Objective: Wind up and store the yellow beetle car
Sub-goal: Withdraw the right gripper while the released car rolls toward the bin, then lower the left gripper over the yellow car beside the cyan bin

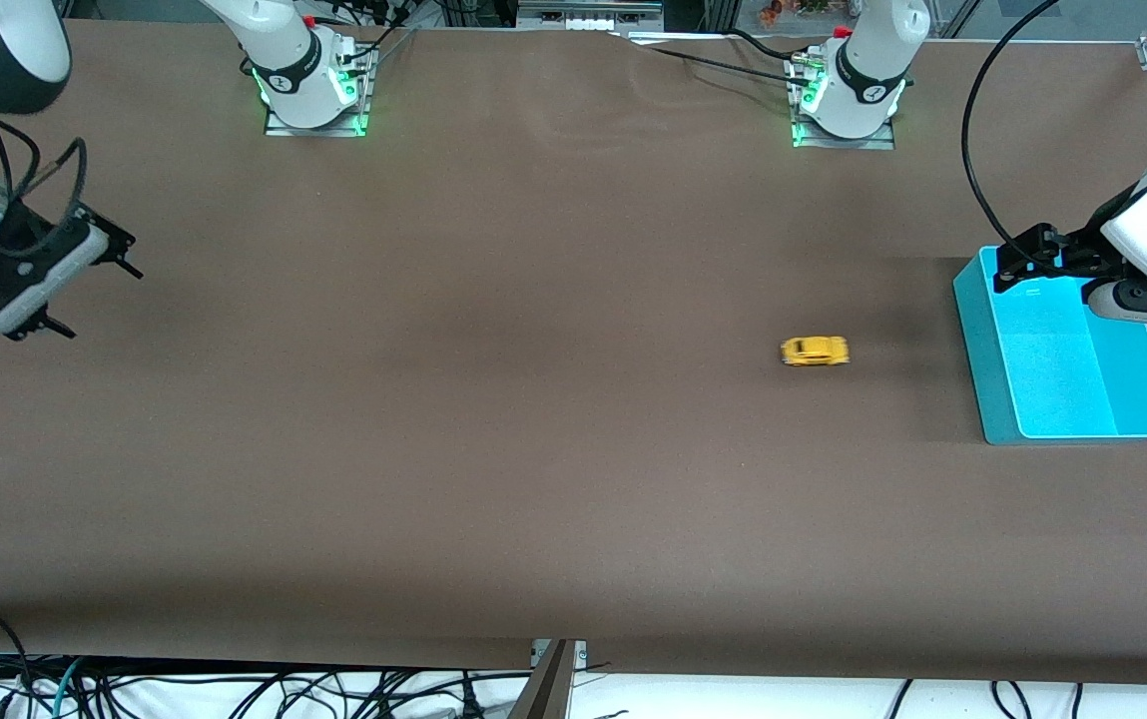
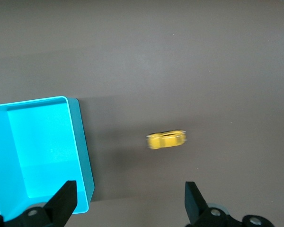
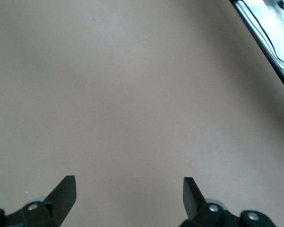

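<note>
While both sets of jaws are spread wide and empty, the left gripper (image 1: 1022,258) hangs over the open turquoise plastic bin (image 1: 982,345); the right gripper (image 1: 99,295) waits over bare brown table (image 1: 493,419); the tiny rounded yellow beetle car (image 1: 815,351), blurred, sits upright beside the bin

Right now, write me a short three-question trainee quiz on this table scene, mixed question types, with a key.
1. True or false: the yellow beetle car already sits inside the blue bin.
2. Multiple choice: the left hand hangs over
A) the car
B) the bin's edge nearest the arm bases
C) the middle of the table
3. Fill in: the right hand waits with open fingers over bare table at the ____ arm's end, holding nothing.

Key:
1. False. The car stands on the table beside the bin, apart from it, toward the right arm's end.
2. B. Its fingers are open and hold nothing.
3. right
</note>
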Controlling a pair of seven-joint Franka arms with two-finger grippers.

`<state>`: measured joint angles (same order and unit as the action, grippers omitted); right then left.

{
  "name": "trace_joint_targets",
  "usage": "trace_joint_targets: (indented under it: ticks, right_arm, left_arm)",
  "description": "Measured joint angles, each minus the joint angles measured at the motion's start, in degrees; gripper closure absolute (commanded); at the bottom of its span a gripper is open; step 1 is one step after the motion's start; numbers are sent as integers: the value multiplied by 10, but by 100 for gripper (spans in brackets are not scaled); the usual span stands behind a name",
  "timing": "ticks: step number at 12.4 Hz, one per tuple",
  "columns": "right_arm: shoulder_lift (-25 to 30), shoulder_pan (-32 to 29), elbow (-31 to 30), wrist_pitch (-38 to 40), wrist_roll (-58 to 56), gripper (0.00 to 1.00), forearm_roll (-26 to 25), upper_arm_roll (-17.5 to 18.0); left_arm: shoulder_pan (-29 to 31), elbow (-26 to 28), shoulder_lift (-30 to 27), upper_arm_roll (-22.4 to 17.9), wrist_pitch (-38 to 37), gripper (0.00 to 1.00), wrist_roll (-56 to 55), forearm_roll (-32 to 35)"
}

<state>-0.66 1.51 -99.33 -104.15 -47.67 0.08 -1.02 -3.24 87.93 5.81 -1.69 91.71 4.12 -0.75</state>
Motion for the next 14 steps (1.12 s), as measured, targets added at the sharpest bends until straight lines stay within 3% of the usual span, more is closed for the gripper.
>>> trace_joint_targets:
  ticks: [6, 10, 14]
  right_arm:
    - [53, 34, 6, 85, 352, 0, -5, 14]
    - [57, 34, 10, 127, 434, 0, -5, 14]
    - [59, 34, 12, 140, 452, 0, -3, 14]
  left_arm:
    - [0, 3, 16, 0, -23, 0, 59, 0]
    - [1, 9, 42, 0, -32, 0, 181, 0]
    - [2, 24, 110, -3, -28, 0, 374, 0]
